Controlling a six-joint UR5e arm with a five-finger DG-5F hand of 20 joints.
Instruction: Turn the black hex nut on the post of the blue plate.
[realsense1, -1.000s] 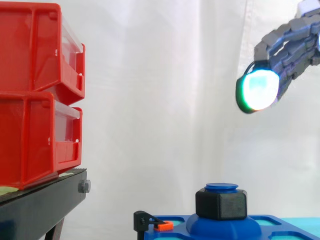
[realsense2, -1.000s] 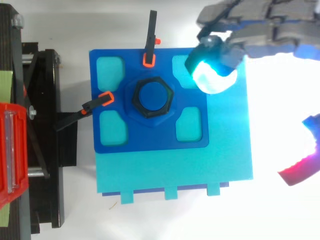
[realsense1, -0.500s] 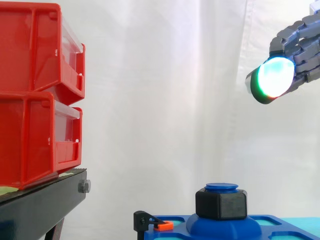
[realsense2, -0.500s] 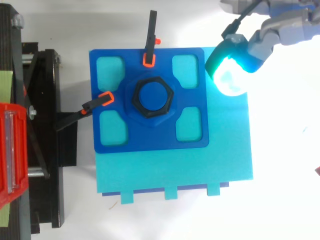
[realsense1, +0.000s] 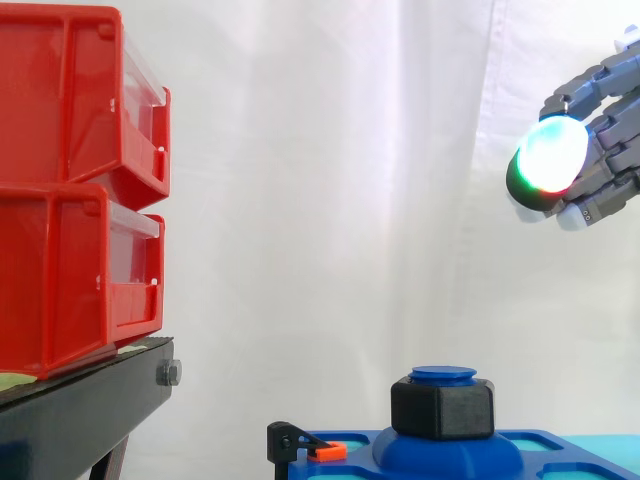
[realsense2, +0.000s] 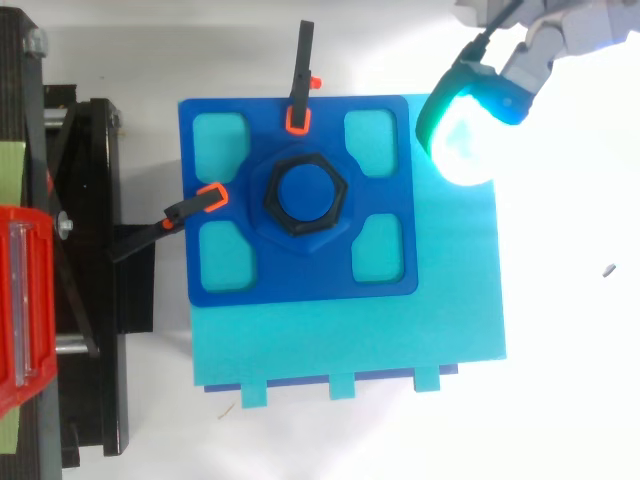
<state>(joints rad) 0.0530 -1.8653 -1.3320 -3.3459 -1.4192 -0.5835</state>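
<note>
One black hex nut (realsense1: 442, 408) | well below-left of robot hand (realsense1: 612, 135) | seemingly relaxed, empty

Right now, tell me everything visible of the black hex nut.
The black hex nut is chunky, matte and plastic-looking, with six flat sides. It sits level round the blue post, whose round cap shows above it, and rests on the raised dome at the middle of the blue plate. Nothing else touches it; the hand hangs high above, off to one side.
</note>
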